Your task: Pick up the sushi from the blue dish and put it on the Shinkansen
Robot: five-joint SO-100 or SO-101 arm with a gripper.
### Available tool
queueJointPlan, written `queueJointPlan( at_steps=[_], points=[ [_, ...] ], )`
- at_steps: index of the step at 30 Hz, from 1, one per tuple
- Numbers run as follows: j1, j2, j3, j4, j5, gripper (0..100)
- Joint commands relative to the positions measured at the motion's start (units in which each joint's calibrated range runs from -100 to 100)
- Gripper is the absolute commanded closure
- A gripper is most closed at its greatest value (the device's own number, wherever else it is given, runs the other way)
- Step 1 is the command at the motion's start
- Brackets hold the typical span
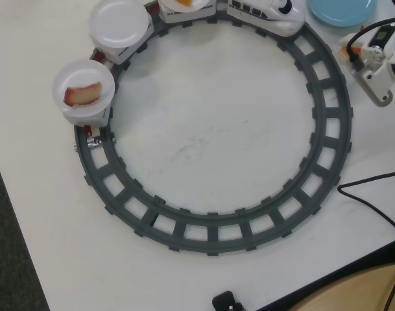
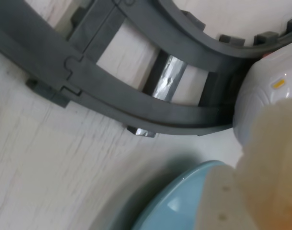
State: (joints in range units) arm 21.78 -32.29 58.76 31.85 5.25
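Three plate cars sit upper left in the overhead view — pincer [image 1: 379, 61] near the blue dish [image 1: 343, 10], jaws holding sushi. Next: put the held sushi on the Shinkansen — none visible in the dish.

White table [image 1: 203, 139] carries the grey ring track [image 1: 210, 232]; blue dish [image 1: 340, 11] beside it; black cable [image 1: 372, 201]

Light-blue dish [image 1: 343, 11], white Shinkansen [image 1: 268, 14] with black windscreen, dark grey track [image 1: 327, 139], white plates [image 1: 119, 23].
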Motion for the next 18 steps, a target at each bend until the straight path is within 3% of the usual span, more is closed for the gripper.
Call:
queueJointPlan(
  at_steps=[1, 18],
  points=[
    [-0.3, -2.15, -0.5, -0.99, 0.2, 98],
    [-0.3, -1.82, -0.41, -0.99, 0.2, 98]
  ],
)
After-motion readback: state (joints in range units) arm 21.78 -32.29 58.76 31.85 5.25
